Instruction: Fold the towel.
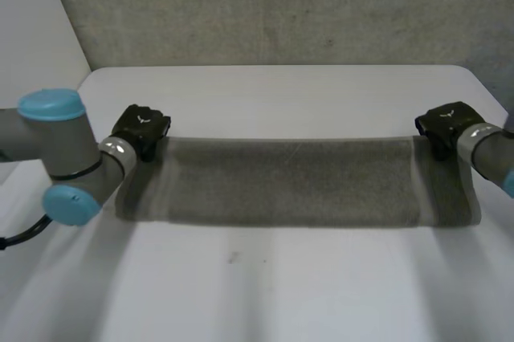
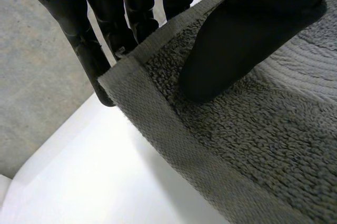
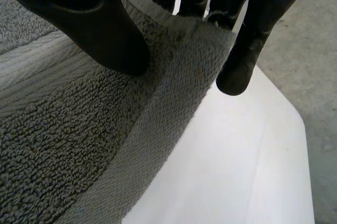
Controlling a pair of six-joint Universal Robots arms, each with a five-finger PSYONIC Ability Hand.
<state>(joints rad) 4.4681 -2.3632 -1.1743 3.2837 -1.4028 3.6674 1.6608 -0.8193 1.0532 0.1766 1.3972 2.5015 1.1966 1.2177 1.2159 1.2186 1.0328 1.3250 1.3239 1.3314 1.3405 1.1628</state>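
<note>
Grey towel stretched lengthwise on smooth white table, left hand pinching towel's far left corner between thumb and fingers, right hand pinching its far right corner likewise, rough grey concrete wall beyond towel.

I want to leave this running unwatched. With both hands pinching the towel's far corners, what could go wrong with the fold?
The left hand and right hand each pinch only the corner hem of the towel, so a corner might slip free on lifting. The towel spans a long stretch between the hands. If they move unevenly, the fold may land skewed, or the middle may sag and bunch.
</note>
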